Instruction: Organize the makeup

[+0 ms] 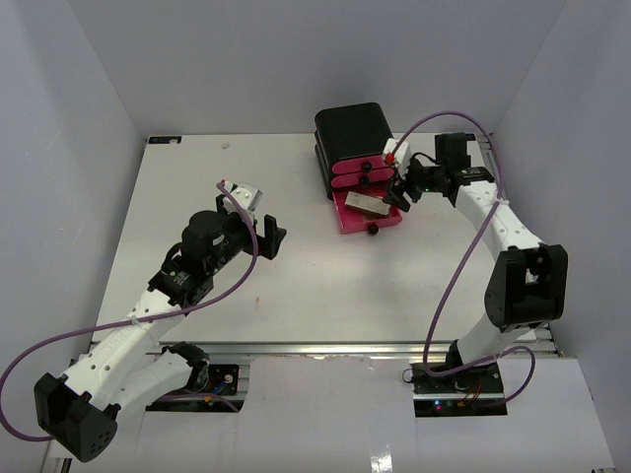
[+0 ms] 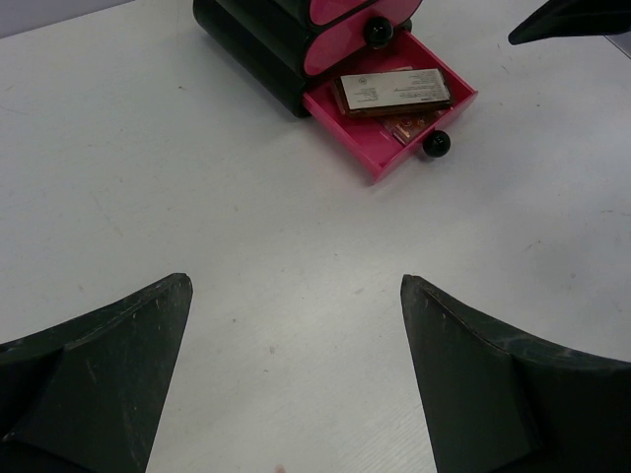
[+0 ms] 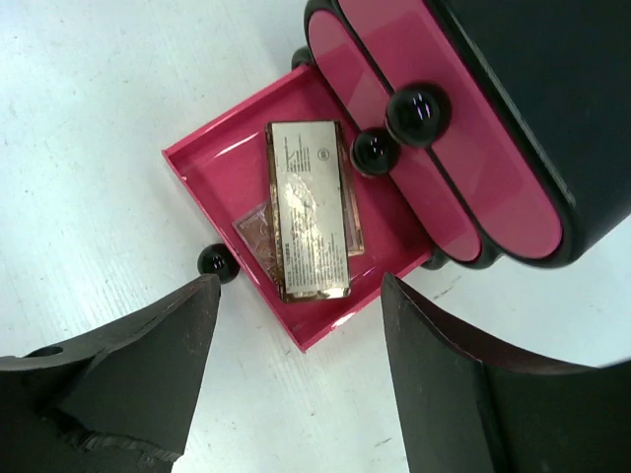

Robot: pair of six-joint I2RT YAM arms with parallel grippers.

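Note:
The makeup in view is a flat tan compact with a printed label (image 3: pixel 311 207) lying on top of flat pink ones (image 3: pixel 256 235) in the open bottom drawer (image 3: pixel 212 163) of the black box. The same stack (image 2: pixel 392 91) shows in the left wrist view. My right gripper (image 3: pixel 301 286) hangs open just above the drawer's near corner, with nothing between its fingers. It sits at the drawer's right side (image 1: pixel 397 192) in the top view. My left gripper (image 1: pixel 271 235) is open over bare table, well left of the drawer, and holds nothing (image 2: pixel 296 281).
The black box (image 1: pixel 350 138) stands at the back centre, with its two upper pink drawers shut. Round black knobs stick out from the drawer fronts (image 3: pixel 414 113), and the open drawer's knob (image 3: pixel 215 261) is near my right gripper's left finger. White walls enclose the table.

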